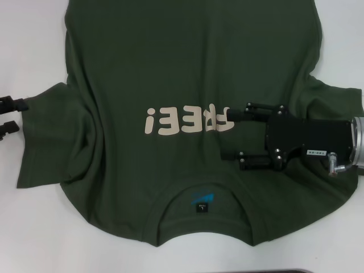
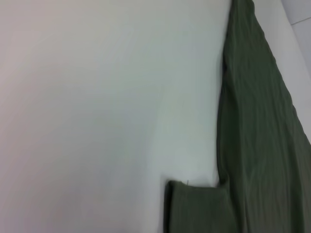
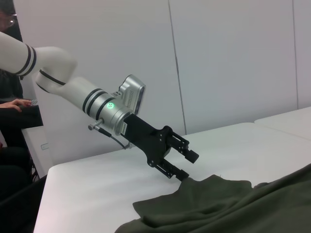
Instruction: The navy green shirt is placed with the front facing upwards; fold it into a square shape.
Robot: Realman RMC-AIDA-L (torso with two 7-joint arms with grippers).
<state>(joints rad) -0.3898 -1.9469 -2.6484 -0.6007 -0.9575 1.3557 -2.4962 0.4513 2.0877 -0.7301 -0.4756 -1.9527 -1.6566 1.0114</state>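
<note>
The navy green shirt lies spread front up on the white table, its collar toward me. Cream lettering crosses the chest, and a teal-and-black label shows inside the collar. My right gripper is open over the chest, fingers pointing at the end of the lettering. At the tip of the left sleeve my left gripper is also open, holding nothing. The right wrist view shows that left gripper just off the sleeve edge of the shirt. The left wrist view shows the shirt side and sleeve.
Bare white tabletop stretches beyond the left sleeve. A seated person is off the table's near left corner, behind my left arm, with a white wall beyond. A dark edge runs along the near table border.
</note>
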